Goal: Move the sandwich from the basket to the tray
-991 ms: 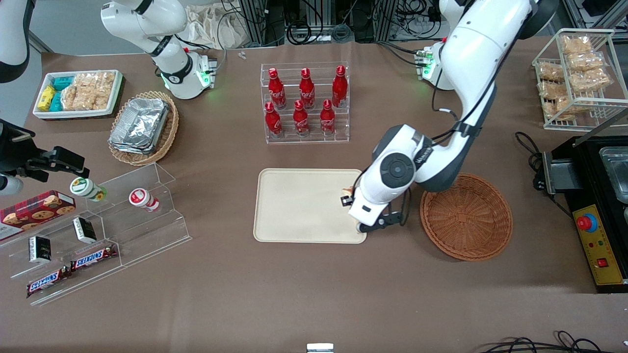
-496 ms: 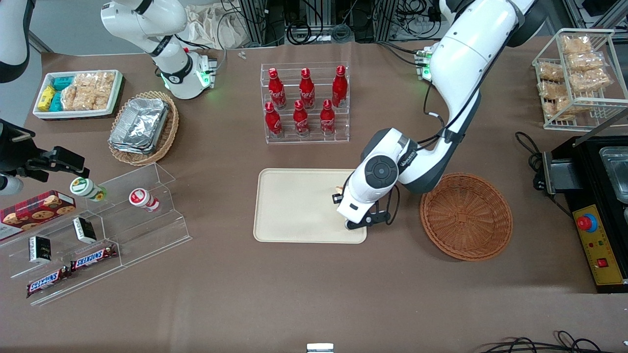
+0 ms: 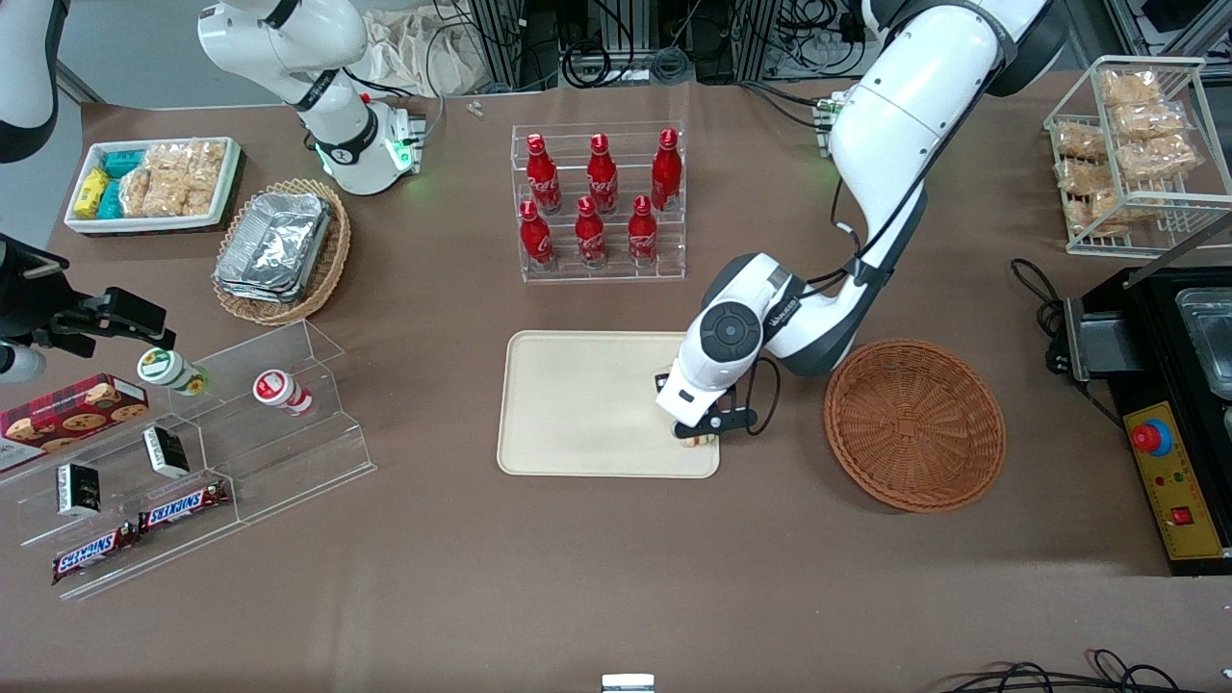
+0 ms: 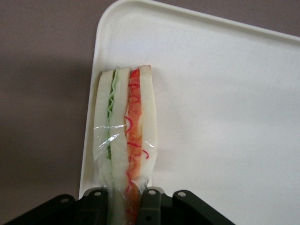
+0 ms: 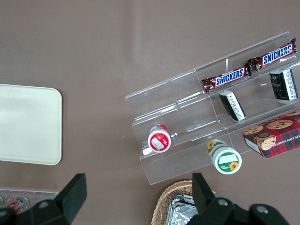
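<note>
The sandwich [image 4: 124, 136], a white wedge in clear film with green and orange-red filling, is clamped between my left gripper's fingers [image 4: 151, 202]. My gripper [image 3: 695, 431] is shut on it over the beige tray [image 3: 577, 404], at the tray's corner nearest the front camera and the basket. Only a sliver of the sandwich [image 3: 695, 441] shows under the hand in the front view. In the wrist view it lies along the tray's rim [image 4: 225, 117]; whether it touches the tray I cannot tell. The round reddish-brown basket [image 3: 914, 423] stands beside the tray with nothing in it.
A clear rack of red bottles [image 3: 599, 202] stands farther from the camera than the tray. A clear stepped shelf of snacks [image 3: 192, 452] and an oval basket of foil containers [image 3: 281, 248] lie toward the parked arm's end. A wire rack [image 3: 1131, 144] and black appliance [image 3: 1169, 385] sit toward the working arm's end.
My gripper has carried the sandwich a little farther over the tray, away from the basket. The wrist has turned, so the sandwich now shows on the camera-side of the hand.
</note>
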{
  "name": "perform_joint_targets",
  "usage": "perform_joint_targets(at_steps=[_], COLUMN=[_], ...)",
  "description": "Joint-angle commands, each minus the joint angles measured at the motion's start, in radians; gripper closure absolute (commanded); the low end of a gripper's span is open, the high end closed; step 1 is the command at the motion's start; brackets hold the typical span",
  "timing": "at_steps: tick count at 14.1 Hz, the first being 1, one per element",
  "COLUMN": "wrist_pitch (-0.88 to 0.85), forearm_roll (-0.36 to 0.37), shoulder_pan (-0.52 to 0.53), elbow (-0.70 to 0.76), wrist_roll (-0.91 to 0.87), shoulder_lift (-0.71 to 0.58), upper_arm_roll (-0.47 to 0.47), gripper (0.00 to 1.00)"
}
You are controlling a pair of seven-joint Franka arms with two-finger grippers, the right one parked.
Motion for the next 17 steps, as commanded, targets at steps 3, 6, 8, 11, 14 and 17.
perform_joint_targets(at_steps=[3, 6, 8, 11, 14, 17], wrist_pitch=[-0.006, -0.061, -0.162, -0.268, -0.29, -0.355], forearm_roll=[0.018, 0.004, 0.003, 0.0, -0.004, -0.005], shoulder_pan=[-0.01, 0.001, 0.002, 0.045, 0.142, 0.22], elbow=[-0.017, -0.014, -0.006, -0.012, -0.024, -0.035], wrist_roll=[-0.021, -0.024, -0.024, -0.027, -0.018, -0.012], shoulder_lift=[-0.031, -0.083, -0.116, -0.222, -0.325, -0.423], upper_arm_roll=[0.006, 0.006, 0.008, 0.011, 0.008, 0.006], gripper=[0.0, 0.0, 0.0, 0.0, 0.0, 0.0])
